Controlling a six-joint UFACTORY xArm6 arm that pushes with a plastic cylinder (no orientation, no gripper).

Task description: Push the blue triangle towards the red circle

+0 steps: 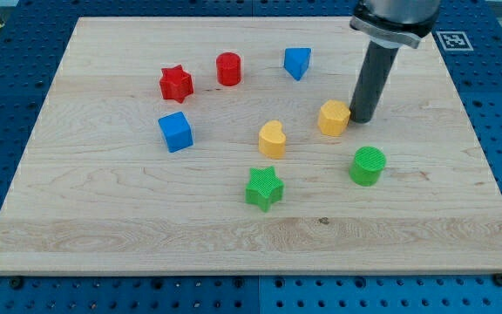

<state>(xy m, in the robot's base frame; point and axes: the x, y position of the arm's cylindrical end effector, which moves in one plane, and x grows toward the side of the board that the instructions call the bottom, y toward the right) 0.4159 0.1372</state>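
Observation:
The blue triangle (297, 62) sits near the view's top, right of centre. The red circle (228, 68) stands to its left, a short gap between them. My tip (362, 119) rests on the board just right of the yellow hexagon (334, 118), touching or nearly touching it. The tip is below and to the right of the blue triangle, well apart from it.
A red star (176, 84) lies left of the red circle. A blue cube (175, 132), a yellow heart (272, 139), a green star (264, 188) and a green circle (369, 166) lie across the wooden board (103, 218). Blue pegboard surrounds the board.

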